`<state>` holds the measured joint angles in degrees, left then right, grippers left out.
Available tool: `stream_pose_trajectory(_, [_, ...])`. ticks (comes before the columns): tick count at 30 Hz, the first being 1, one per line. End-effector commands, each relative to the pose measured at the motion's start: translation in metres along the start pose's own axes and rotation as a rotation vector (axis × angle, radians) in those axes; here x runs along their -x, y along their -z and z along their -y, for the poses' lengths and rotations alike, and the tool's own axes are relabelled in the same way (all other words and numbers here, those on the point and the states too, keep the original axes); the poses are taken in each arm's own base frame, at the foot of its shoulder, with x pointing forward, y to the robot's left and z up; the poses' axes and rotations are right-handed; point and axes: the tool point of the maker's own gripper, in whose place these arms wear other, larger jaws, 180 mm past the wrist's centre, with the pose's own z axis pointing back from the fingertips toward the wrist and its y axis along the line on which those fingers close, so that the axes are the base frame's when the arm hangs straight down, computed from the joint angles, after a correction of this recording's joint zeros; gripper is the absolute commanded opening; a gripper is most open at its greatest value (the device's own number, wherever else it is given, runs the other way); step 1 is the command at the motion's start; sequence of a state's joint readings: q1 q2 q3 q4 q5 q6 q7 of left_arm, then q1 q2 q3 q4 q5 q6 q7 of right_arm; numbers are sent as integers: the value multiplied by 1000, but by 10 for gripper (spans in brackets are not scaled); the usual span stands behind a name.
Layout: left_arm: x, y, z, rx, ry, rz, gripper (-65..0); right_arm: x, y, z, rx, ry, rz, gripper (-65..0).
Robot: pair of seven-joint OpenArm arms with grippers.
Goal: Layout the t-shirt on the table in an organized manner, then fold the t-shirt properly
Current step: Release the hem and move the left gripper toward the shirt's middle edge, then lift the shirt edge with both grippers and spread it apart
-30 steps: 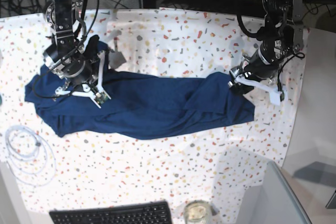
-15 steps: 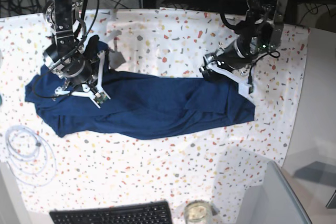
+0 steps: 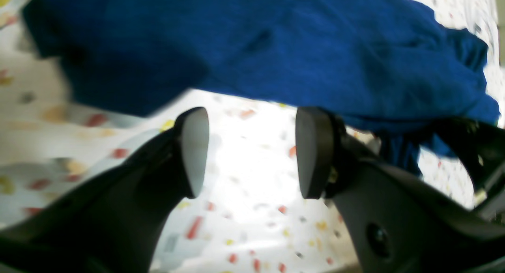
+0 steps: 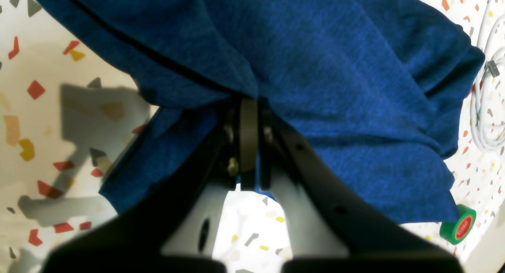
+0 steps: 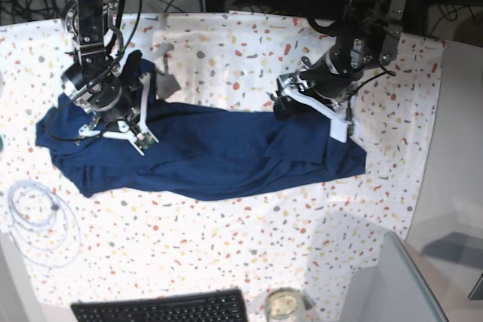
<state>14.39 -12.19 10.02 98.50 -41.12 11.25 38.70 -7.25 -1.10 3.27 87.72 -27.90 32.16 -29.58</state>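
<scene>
The table (image 5: 249, 239) lies bare in front of the t-shirt (image 5: 211, 152); a cable coil (image 5: 38, 220), keyboard (image 5: 162, 308) and jar (image 5: 283, 305) (front edge) block passage there.

Colours on the table

The t-shirt (image 5: 211, 152) is plain dark navy-blue; the table (image 5: 226, 246) cover is white with red, orange, grey and yellow flecks; the tape roll (image 4: 459, 225) is green and red
</scene>
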Motion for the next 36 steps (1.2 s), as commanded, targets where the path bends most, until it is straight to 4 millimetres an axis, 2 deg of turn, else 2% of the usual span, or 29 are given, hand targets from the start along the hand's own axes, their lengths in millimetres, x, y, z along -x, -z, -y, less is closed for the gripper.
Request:
stream_pose_trajectory(1, [10, 3, 25, 66, 32, -23, -324, -12, -3, 9, 22, -1, 40, -650])
stream_pose_trajectory(3, [34, 8, 38, 94, 57, -85, -324, -8, -4, 9, 24, 5, 35, -650])
stream_pose_trajectory(5, [47, 12, 32, 75, 39, -118, -324, -5, -7, 7, 18, 45, 45, -650])
stream_pose_trajectory(6, [55, 16, 26, 58, 23, -137, -326, -9, -10, 9, 14, 73, 71, -650])
stream_pose_trajectory(8, [63, 20, 0, -5, -21, -160, -336, -12, -16, 2, -26, 121, 115, -650])
stream_pose_trajectory(10, [73, 20, -13, -40, -80, -171, -395, -12, -22, 0, -53, 153, 148, -650])
stream_pose_trajectory(13, [62, 21, -16, -55, -144, -80, -487, -10, -23, -2, -81, 180, 163, -650])
stream_pose_trajectory(15, [53, 23, -19, -68, -179, -10, -499, -8, -21, -5, -90, 188, 160, -650])
stream_pose_trajectory(18, [46, 27, -20, -79, -202, 39, -439, -7, -21, -4, -89, 185, 156, -650])
stream_pose_trajectory(21, [37, 35, -22, -82, -216, 53, -314, -7, -21, 1, -79, 175, 155, -650])
stream_pose_trajectory(23, [33, 41, -14, -69, -231, 59, -253, -3, -22, 6, -71, 165, 150, -650])
stream_pose_trajectory(29, [11, 46, -7, -48, -220, 91, -248, 0, -23, 9, -63, 156, 145, -650])
stream_pose_trajectory(32, [8, 45, -8, -50, -216, 99, -248, 10, -25, 23, -33, 176, 131, -648])
stream_pose_trajectory(36, [-6, 25, -56, -142, -250, 154, -248, 22, -27, 50, 29, 222, 110, -648])
